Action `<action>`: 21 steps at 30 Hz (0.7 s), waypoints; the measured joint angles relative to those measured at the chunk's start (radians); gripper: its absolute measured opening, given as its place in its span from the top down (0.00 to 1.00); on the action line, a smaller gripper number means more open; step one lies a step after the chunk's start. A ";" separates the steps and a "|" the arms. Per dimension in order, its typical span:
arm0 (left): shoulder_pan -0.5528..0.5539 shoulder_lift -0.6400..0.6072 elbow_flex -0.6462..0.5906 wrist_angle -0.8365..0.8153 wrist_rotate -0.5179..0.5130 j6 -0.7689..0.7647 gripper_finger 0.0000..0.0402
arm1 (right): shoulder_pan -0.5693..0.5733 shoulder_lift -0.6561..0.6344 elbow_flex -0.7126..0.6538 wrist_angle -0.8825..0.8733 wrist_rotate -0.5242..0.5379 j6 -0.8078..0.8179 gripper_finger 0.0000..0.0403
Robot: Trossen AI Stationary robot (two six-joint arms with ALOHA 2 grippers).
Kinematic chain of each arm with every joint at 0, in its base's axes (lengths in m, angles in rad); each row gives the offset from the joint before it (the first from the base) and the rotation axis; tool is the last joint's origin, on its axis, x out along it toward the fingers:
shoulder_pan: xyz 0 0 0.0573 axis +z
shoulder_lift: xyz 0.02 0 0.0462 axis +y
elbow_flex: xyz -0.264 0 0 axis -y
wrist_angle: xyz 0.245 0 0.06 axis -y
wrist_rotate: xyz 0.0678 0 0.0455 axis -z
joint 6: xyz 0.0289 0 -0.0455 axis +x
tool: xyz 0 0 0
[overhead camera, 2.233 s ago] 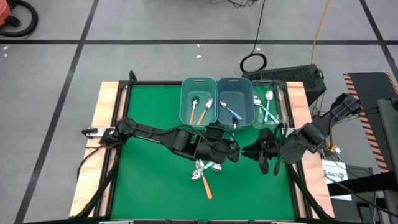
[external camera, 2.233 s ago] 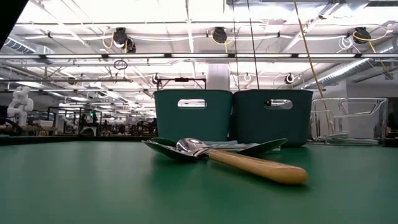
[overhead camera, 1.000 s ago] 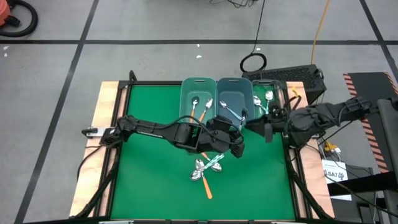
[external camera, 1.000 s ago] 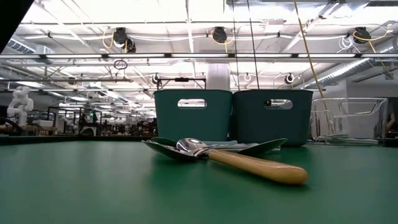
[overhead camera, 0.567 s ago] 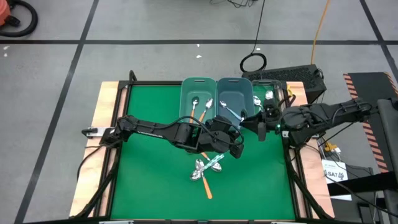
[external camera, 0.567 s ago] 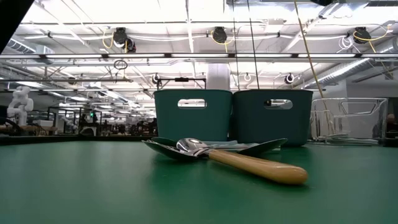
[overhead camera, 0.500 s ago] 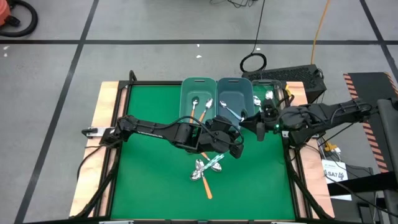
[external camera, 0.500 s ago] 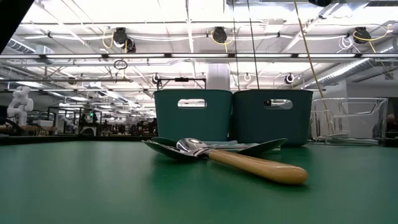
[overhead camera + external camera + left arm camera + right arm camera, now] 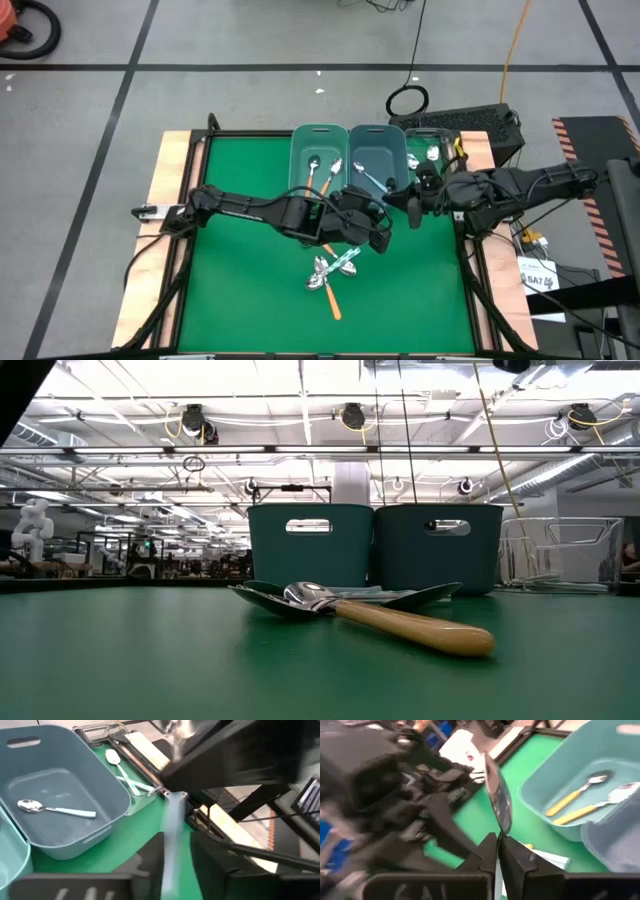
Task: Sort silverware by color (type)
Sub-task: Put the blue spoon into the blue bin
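Pinching shut on a spoon [image 9: 500, 805], the right gripper [image 9: 497, 840] holds its handle so the shiny bowl stands up above the fingertips; both wrist views show this grip. From overhead, that gripper [image 9: 413, 205] hangs just beside the middle bin [image 9: 352, 160], at its near right corner. The left gripper [image 9: 378, 228] sits close by, in front of the same bin. Its wrist view shows the pale handle running between its fingers, but whether they grip it cannot be told. Nearer than the bin, a pile of spoons [image 9: 330, 272] lies on the green table [image 9: 240, 280]. The low view shows this pile with an orange handle [image 9: 415, 625] on top, and neither gripper.
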 joint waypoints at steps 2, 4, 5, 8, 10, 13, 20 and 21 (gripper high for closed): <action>0.002 0.000 0.000 -0.011 0.001 -0.031 0.68 | -0.008 0.001 0.000 0.005 0.002 -0.003 0.99; 0.007 0.000 0.000 -0.034 0.029 -0.052 0.61 | -0.017 0.002 0.000 0.003 0.001 -0.015 0.99; 0.010 0.000 0.000 -0.039 0.046 -0.058 0.59 | -0.022 0.001 0.000 0.005 0.002 -0.016 0.99; 0.021 0.000 0.000 -0.045 0.107 -0.058 0.52 | -0.043 0.000 0.000 0.006 0.001 -0.019 0.99; 0.030 0.000 0.000 -0.045 0.176 -0.050 0.50 | -0.057 0.001 0.000 0.003 -0.001 -0.020 0.99; 0.043 -0.018 -0.001 -0.069 0.291 -0.045 0.50 | -0.086 -0.002 0.000 0.002 -0.012 -0.026 0.99; 0.046 -0.113 0.001 -0.164 0.325 0.037 0.49 | -0.212 -0.003 0.000 -0.050 -0.135 -0.043 1.00; 0.048 -0.122 0.000 -0.184 0.320 0.057 0.49 | -0.233 -0.003 0.000 -0.054 -0.158 -0.048 1.00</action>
